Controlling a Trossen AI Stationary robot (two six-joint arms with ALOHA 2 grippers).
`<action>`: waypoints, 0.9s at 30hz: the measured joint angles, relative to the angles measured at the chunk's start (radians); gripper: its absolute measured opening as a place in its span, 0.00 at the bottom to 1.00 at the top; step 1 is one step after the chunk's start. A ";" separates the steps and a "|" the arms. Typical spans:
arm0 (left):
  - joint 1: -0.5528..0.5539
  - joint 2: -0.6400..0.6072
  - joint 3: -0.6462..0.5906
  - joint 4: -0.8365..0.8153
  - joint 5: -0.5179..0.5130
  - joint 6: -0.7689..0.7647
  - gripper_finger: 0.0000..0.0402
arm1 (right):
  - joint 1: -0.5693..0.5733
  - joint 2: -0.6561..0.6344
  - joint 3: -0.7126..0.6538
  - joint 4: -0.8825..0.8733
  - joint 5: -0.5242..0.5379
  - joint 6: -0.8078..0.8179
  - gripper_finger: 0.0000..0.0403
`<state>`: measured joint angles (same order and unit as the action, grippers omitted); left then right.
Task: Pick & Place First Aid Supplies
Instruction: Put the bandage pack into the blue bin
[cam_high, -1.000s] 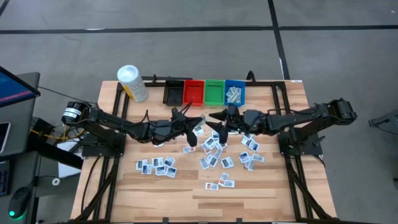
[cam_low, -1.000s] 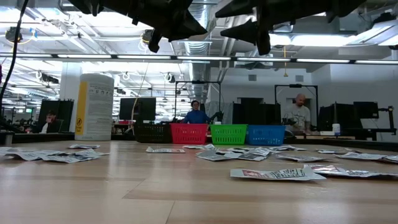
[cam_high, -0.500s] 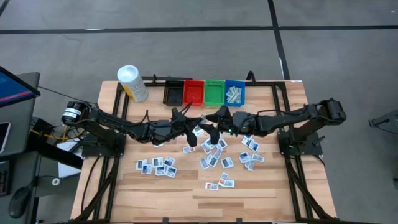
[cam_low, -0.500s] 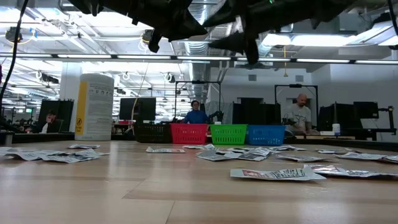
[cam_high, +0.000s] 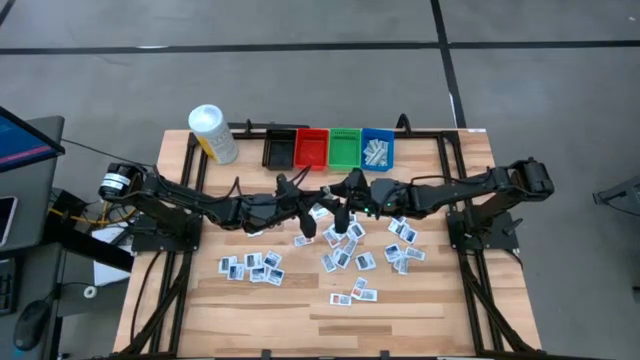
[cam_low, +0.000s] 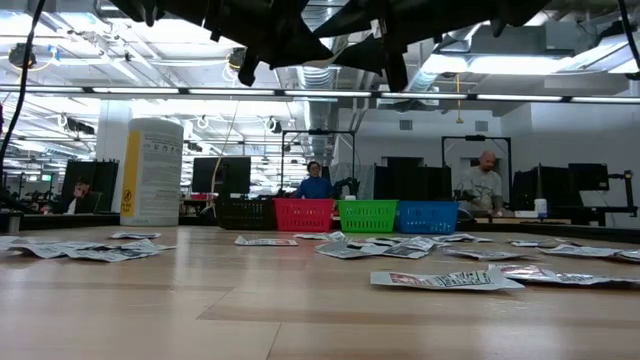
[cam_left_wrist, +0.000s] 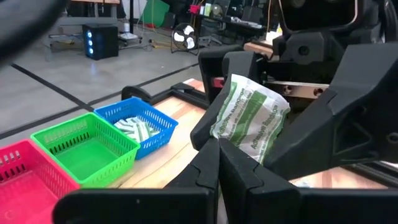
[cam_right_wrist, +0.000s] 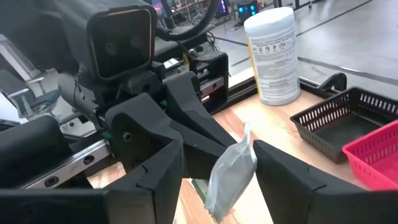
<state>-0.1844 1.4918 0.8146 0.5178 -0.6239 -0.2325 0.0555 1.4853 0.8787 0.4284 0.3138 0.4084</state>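
Note:
Above the table's middle, my left gripper (cam_high: 322, 207) is shut on a white packet with green stripes (cam_left_wrist: 250, 118). My right gripper (cam_high: 343, 198) faces it from the right and is open. Its two fingers (cam_right_wrist: 158, 165) stand on either side of the same packet (cam_right_wrist: 231, 173); I cannot tell whether they touch it. Many more small white packets (cam_high: 345, 250) lie flat on the wooden table, and another cluster (cam_high: 252, 267) lies nearer the left. My left gripper pinches the striped packet between its two fingers at the end nearest to it (cam_left_wrist: 238, 148), coming roughly level from the table's left side. The packet is lifted clear of the table and sticks out past the fingertips toward the right gripper.
Along the far edge stand a black bin (cam_high: 279, 149), a red bin (cam_high: 311, 147), a green bin (cam_high: 345, 147) and a blue bin (cam_high: 377, 148) with packets in it. A white canister with a yellow stripe (cam_high: 213, 133) stands at the far left. People show in the room behind.
My right gripper has moved toward the table's left, closing in on the left gripper, until its open fingers stand around the held packet. The left gripper and its packet have kept still.

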 joint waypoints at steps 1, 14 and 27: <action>0.000 0.000 0.000 -0.003 0.000 0.000 0.01 | 0.000 0.000 0.000 -0.003 0.001 0.000 0.45; -0.001 0.002 0.000 -0.027 0.006 0.000 0.01 | -0.001 -0.002 0.000 -0.037 0.007 0.000 0.30; -0.002 0.003 0.000 -0.032 0.010 0.000 0.02 | -0.003 -0.119 -0.001 -0.206 0.091 0.000 0.13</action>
<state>-0.1867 1.4944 0.8143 0.4861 -0.6135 -0.2321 0.0528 1.3664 0.8780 0.2223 0.4046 0.4084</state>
